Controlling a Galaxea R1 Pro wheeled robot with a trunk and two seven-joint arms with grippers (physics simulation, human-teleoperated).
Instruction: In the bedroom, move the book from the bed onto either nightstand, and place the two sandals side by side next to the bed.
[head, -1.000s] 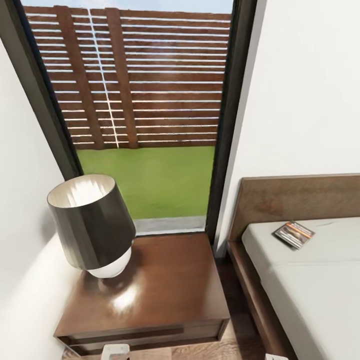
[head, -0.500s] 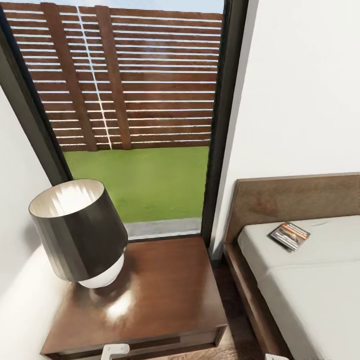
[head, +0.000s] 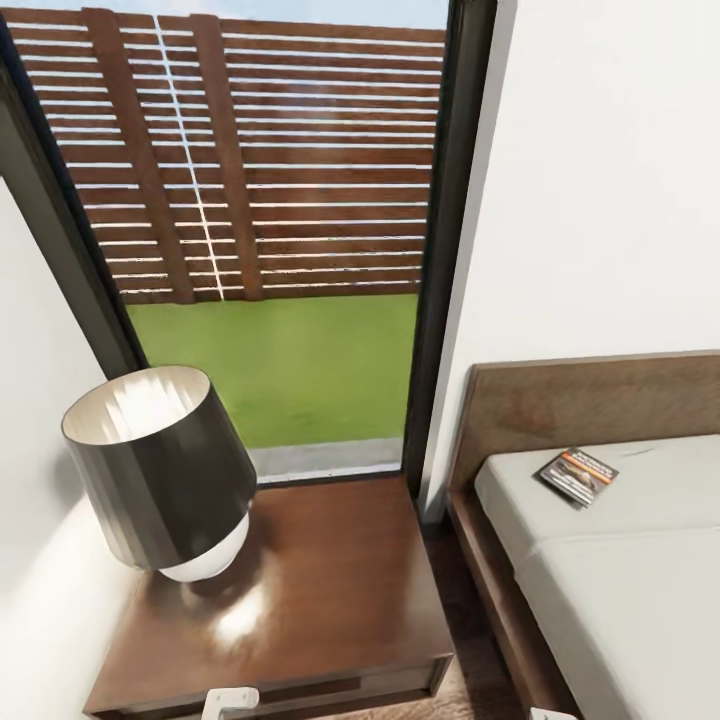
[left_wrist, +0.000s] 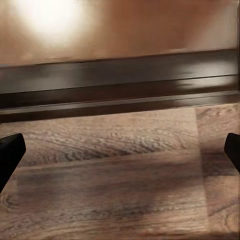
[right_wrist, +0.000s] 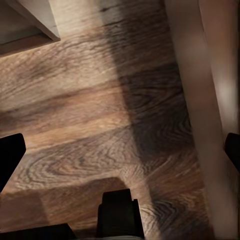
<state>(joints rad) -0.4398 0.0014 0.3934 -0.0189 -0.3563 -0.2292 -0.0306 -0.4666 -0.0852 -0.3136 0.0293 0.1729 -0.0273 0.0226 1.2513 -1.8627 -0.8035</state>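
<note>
Both tools have fingers spread apart over the wood floor (left_wrist: 120, 180), gripping nothing: left tool (left_wrist: 120, 150), right tool (right_wrist: 120, 150). Book (head: 577, 475) lies on the bed (head: 620, 560) near its headboard edge. Nightstand (head: 320, 590) carries a lamp (head: 160, 465).

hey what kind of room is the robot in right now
Most likely a bedroom: a bed with a wooden headboard stands against the wall, a nightstand carrying a table lamp sits beside it, and a book lies on the mattress.
</note>
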